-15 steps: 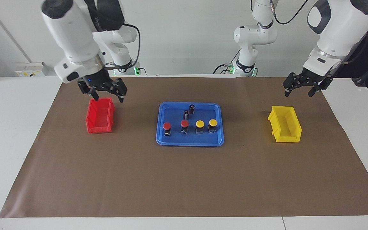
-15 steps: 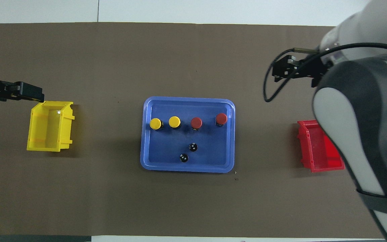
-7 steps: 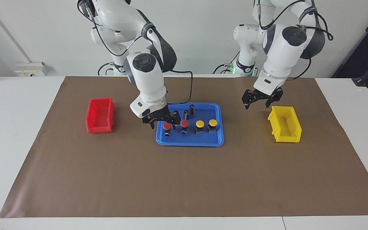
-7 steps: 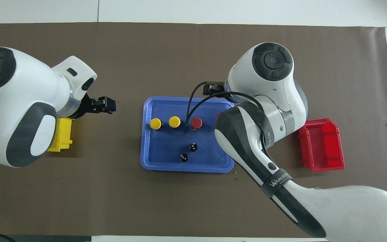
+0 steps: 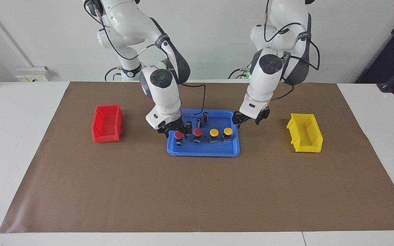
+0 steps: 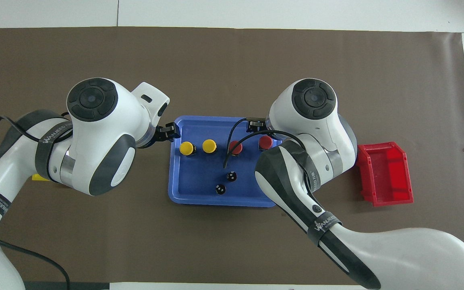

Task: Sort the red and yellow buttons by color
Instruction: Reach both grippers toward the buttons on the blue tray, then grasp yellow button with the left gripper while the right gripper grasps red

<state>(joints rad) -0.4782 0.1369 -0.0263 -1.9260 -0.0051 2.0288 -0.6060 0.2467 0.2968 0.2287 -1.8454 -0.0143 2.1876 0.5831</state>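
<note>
Two red buttons (image 5: 179, 135) (image 5: 197, 132) and two yellow buttons (image 5: 213, 132) (image 5: 228, 131) stand in a row in the blue tray (image 5: 204, 152). They also show in the overhead view: yellow (image 6: 186, 148) (image 6: 209, 146), red (image 6: 236, 147) (image 6: 265, 142). My right gripper (image 5: 177, 129) is open, just above the red button at the right arm's end of the row. My left gripper (image 5: 250, 120) is open and empty, over the tray's edge beside the end yellow button; it also shows in the overhead view (image 6: 171, 132).
Two dark cylinders (image 5: 199, 122) (image 5: 205, 116) stand in the tray, nearer to the robots than the buttons. A red bin (image 5: 107, 123) sits toward the right arm's end of the table. A yellow bin (image 5: 304, 132) sits toward the left arm's end.
My left gripper moved from beside the yellow bin to the tray's edge. My right gripper moved from beside the red bin to the end red button and settled closer over it.
</note>
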